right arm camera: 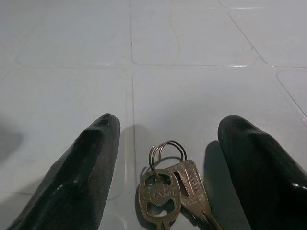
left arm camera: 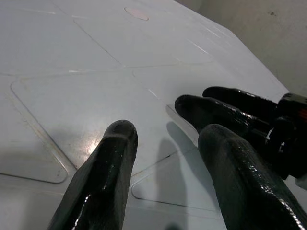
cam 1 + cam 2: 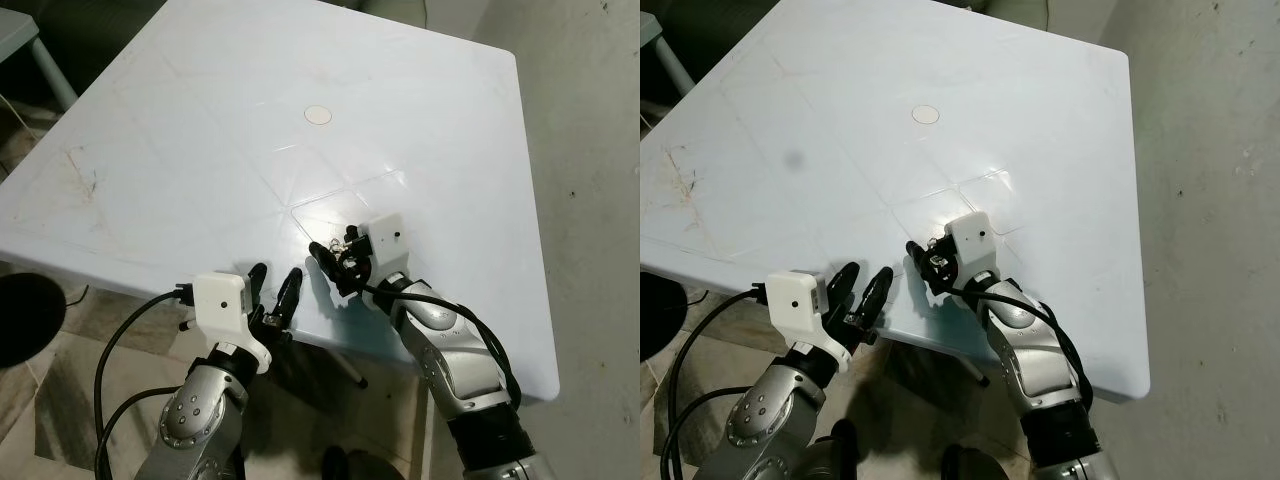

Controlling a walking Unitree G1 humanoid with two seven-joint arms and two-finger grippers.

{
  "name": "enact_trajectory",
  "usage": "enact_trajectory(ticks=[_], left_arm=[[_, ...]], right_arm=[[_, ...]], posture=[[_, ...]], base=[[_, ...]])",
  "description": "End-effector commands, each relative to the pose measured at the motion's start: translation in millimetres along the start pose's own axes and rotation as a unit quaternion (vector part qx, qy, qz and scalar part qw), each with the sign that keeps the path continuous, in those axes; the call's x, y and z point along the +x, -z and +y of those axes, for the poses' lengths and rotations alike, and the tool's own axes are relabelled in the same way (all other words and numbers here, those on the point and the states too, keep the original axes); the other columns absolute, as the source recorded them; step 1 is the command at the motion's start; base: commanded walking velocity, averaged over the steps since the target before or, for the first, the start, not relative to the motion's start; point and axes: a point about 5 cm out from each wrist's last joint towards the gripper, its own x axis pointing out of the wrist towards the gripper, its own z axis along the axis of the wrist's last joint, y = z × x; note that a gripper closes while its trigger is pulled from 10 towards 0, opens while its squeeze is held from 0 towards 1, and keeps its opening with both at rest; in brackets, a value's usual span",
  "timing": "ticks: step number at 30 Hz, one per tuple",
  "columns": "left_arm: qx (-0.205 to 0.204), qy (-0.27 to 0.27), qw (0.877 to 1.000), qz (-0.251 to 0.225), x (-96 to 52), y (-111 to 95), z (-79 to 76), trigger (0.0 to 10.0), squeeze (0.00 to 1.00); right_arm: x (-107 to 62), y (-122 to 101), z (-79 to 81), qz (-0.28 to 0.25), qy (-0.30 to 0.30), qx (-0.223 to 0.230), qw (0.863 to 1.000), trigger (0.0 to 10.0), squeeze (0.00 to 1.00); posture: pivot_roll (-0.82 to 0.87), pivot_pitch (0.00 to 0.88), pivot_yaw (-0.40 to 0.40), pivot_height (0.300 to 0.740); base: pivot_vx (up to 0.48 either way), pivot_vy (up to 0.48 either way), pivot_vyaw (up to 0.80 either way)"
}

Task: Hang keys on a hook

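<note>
**Keys lie flat between the right gripper's spread fingers**

The keys (image 1: pixel 170 196) lie flat on the white table (image 3: pixel 200 130), close to its near edge and nearer its right side. There are two keys on small rings. The rings point away from the robot, toward the far edge, and the long blades run back toward the wrist.

The right gripper (image 1: pixel 168 158) sits low over the table, one black finger on each side of the keys, not touching them.

The left gripper (image 3: pixel 275 293) rests at the near edge, just beside the right one. Its fingers are apart and hold nothing.
</note>
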Motion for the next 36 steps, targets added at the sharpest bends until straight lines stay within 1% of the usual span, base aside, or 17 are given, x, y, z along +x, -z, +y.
enact_trajectory(ticks=[1, 2, 3, 4, 5, 6, 7, 9, 12, 14, 17, 19, 24, 26, 36], left_arm=[[-0.001, 0.002, 1.0, 0.001, -2.4, -2.1, -4.1, 10.0, 0.0], [-0.001, 0.002, 1.0, 0.001, -2.4, -2.2, -3.9, 10.0, 0.0], [-0.001, 0.003, 1.0, 0.001, -2.1, -2.4, -4.0, 10.0, 0.0], [0.0, 0.003, 1.0, 0.002, -1.3, -2.9, -4.1, 10.0, 0.0], [0.0, 0.003, 1.0, 0.002, -1.3, -2.9, -4.1, 10.0, 0.0], [0.0, 0.004, 1.0, 0.002, -0.8, -3.3, -4.0, 10.0, 0.0], [0.001, 0.004, 1.0, 0.002, -0.7, -3.4, -4.0, 10.0, 0.0], [0.001, 0.005, 1.0, 0.004, -0.5, -3.3, -4.1, 10.0, 0.0], [0.004, 0.009, 1.0, 0.007, -1.0, -1.2, -6.0, 10.0, 0.0], [0.004, 0.011, 1.0, 0.01, -1.8, 0.2, -7.3, 10.0, 0.0], [0.006, 0.015, 1.0, 0.013, -2.8, 2.0, -9.3, 10.0, 0.0], [0.006, 0.016, 1.0, 0.014, -2.6, 2.2, -9.4, 10.0, 0.0], [0.006, 0.015, 1.0, 0.015, -3.0, 2.1, -9.4, 10.0, 0.0], [0.006, 0.016, 1.0, 0.014, -3.0, 2.2, -9.6, 10.0, 0.0], [0.006, 0.018, 1.0, 0.012, -2.5, 2.0, -10.8, 10.0, 0.0]], right_arm=[[-0.2, 4.8, -2.5, 0.016, 0.015, -0.007, 1.0, 10.0, 0.0], [-0.1, 5.3, -2.7, 0.018, 0.018, -0.01, 1.0, 10.0, 0.0], [-0.6, 6.9, -2.6, 0.025, 0.015, 0.0, 1.0, 6.6, 0.0], [-1.6, 10.0, -3.0, 0.038, 0.006, 0.022, 0.999, 3.4, 0.0], [-1.6, 10.0, -3.0, 0.038, 0.006, 0.022, 0.999, 3.4, 0.0], [-2.3, 12.3, -3.7, 0.048, 0.001, 0.034, 0.998, 1.8, 0.0], [-3.0, 11.9, -5.2, 0.045, 0.006, 0.019, 0.999, 0.0, 0.0], [-4.1, 11.9, -7.3, 0.041, 0.012, 0.004, 0.999, 0.0, 0.0], [-5.1, 12.4, -10.0, 0.042, 0.012, 0.012, 0.999, 0.0, 0.0], [-5.8, 10.1, -11.5, 0.036, 0.012, 0.004, 0.999, 0.0, 0.0], [-5.7, 11.0, -12.3, 0.043, 0.011, 0.007, 0.999, 0.0, 0.0], [-5.8, 11.6, -12.5, 0.044, 0.008, 0.013, 0.999, 0.0, 0.0], [-7.2, 11.7, -12.8, 0.044, 0.005, 0.003, 0.999, 0.0, 0.0], [-7.5, 12.4, -13.3, 0.045, 0.005, 0.011, 0.999, 0.0, 0.0], [-9.4, 12.1, -15.5, 0.041, 0.005, 0.013, 0.999, 0.0, 0.0]], posture=[[0.05, 0.262, -0.121, 0.74], [0.05, 0.262, -0.121, 0.74], [0.05, 0.265, -0.119, 0.74], [0.05, 0.263, -0.119, 0.74], [0.05, 0.263, -0.119, 0.74], [0.05, 0.264, -0.118, 0.74], [0.05, 0.264, -0.118, 0.74], [0.04, 0.264, -0.116, 0.74], [0.04, 0.265, -0.115, 0.74], [0.04, 0.265, -0.113, 0.74], [0.04, 0.264, -0.113, 0.74], [0.04, 0.264, -0.112, 0.74], [0.04, 0.266, -0.112, 0.74], [0.04, 0.266, -0.112, 0.74], [0.04, 0.255, -0.109, 0.74]], base=[[0.0, 0.0, 0.0], [0.0, 0.0, 0.0], [0.0, 0.0, 0.0], [0.0, 0.0, 0.0], [0.0, 0.0, 0.0], [0.0, 0.0, 0.0], [0.0, 0.0, 0.0], [0.0, 0.0, 0.0], [0.0, 0.0, 0.0], [0.0, 0.0, 0.0], [0.0, 0.0, 0.0], [0.0, 0.0, 0.0], [0.0, 0.0, 0.0], [0.0, 0.0, 0.0], [0.0, 0.0, 0.0]])
